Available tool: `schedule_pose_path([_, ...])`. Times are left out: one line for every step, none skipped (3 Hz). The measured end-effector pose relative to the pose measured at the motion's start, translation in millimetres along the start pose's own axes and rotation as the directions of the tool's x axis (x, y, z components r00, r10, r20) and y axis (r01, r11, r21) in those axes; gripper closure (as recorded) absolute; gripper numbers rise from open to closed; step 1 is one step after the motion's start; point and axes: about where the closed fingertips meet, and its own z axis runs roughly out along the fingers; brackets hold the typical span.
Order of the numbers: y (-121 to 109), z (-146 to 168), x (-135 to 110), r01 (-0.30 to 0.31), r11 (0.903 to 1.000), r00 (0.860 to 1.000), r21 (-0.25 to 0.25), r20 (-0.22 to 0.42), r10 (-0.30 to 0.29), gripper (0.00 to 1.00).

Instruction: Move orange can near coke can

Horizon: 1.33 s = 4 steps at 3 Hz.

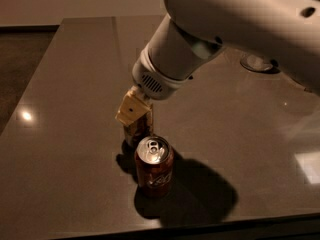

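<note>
The coke can, dark red-brown with white lettering and a silver top with pull tab, stands upright near the table's front edge. Just behind it and a little left is the golden-orange can, mostly covered from above by my gripper. The gripper's cream-coloured fingers are opening around the orange can's upper part, and the can's base is at the table surface. The two cans are close together, with a gap between them. The large white arm reaches down from the upper right.
The dark glossy table stretches back and to both sides, with its front edge just below the coke can. A round glass or lid object sits at the far right, partly behind the arm.
</note>
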Motion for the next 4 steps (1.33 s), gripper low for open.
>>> schedule_pose_path([-1,-3,13,-0.024,0.9994,1.000,0.026,-0.017,0.025,0.59])
schedule_pose_path([-6,-11,22,-0.039,0.9986,0.999,0.035,-0.008,0.039,0.36])
schedule_pose_path([-5,-12,21,-0.036,0.9987,0.999,0.036,-0.007,0.036,0.12])
schedule_pose_path([-4,-13,20,-0.033,0.9987,0.999,0.037,-0.006,0.033,0.00])
